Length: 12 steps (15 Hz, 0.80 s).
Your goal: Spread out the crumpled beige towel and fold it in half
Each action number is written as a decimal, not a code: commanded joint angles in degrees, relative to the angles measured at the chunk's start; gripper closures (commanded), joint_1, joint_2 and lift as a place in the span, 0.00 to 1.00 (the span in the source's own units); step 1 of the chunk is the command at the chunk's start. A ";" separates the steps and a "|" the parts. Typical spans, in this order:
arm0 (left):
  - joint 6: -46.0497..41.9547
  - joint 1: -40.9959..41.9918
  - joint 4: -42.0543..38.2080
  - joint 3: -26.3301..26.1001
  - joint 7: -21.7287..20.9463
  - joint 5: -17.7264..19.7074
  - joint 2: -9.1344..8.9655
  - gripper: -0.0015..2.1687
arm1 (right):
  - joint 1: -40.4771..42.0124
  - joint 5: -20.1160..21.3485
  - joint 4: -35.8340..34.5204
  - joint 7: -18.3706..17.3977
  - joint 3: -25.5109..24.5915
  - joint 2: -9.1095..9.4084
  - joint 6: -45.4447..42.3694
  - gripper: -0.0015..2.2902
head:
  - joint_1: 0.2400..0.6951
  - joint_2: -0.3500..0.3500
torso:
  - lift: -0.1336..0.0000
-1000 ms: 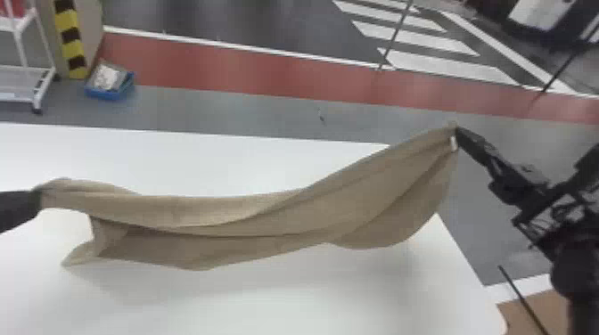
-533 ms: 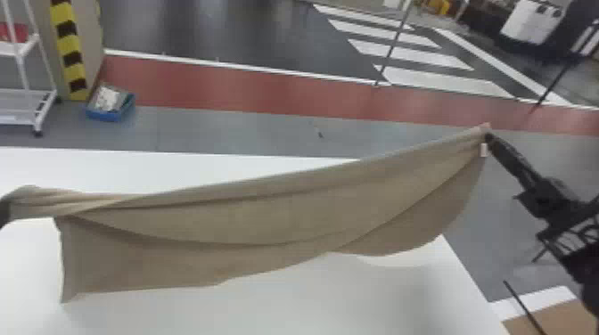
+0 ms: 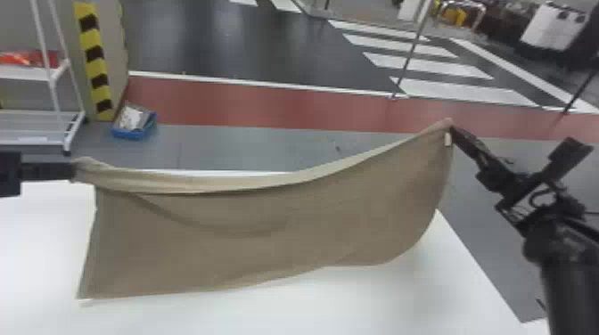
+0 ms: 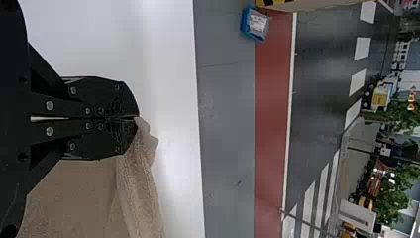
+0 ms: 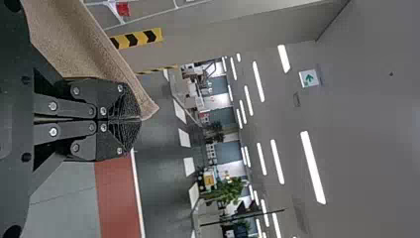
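Towel (image 3: pixel 267 236) spans left to right between left tool (image 4: pixel 135 117) and right tool (image 5: pixel 139 119), each clamped on an upper corner; lower edge hangs toward table (image 3: pixel 312 307).

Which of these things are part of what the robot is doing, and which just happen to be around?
Part of the job:
- beige towel, held up by two corners
- left gripper, shut on one corner
- right gripper, shut on another
- white table beneath

Just around:
- blue bin on the floor
- white rack
- yellow-and-black striped post
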 commanded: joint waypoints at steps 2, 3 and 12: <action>-12.19 -11.55 15.67 -7.12 -2.68 -2.62 -0.58 0.98 | -12.71 1.52 16.78 0.09 5.24 -0.93 -12.74 0.69 | 0.65 0.11 | 0.07; -15.35 -14.10 18.48 -8.36 -3.03 -2.79 -0.84 0.98 | -15.96 1.70 19.77 0.26 5.42 -0.93 -14.15 0.69 | 0.60 0.12 | 0.07; -16.41 19.74 3.98 4.04 -11.12 -4.55 2.68 0.98 | 2.41 -8.41 23.90 21.62 6.65 -7.00 -22.59 0.69 | 0.58 0.15 | 0.07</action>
